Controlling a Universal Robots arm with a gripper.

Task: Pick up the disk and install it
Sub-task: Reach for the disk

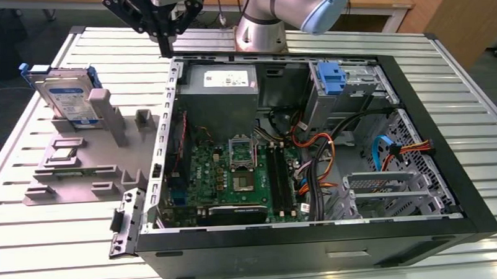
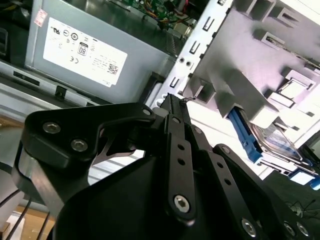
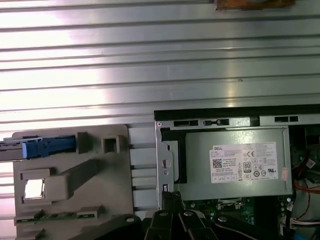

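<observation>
The claw (image 1: pixel 164 49) hangs pressed together and empty over the case (image 1: pixel 277 256), pick-up seemingly unstarted; the disk (image 1: pixel 69 99), at its eight o'clock, probably needs spread jaws.

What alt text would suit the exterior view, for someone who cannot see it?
A robot arm's pincer hangs shut and empty above a corner of an open computer case on a slatted metal table. At the exterior view's left, the disk stands on edge in a grey holder beside the case.

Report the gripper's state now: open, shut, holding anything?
Gripper: shut, holding nothing. The disk stands apart from it in the grey holder.
</observation>
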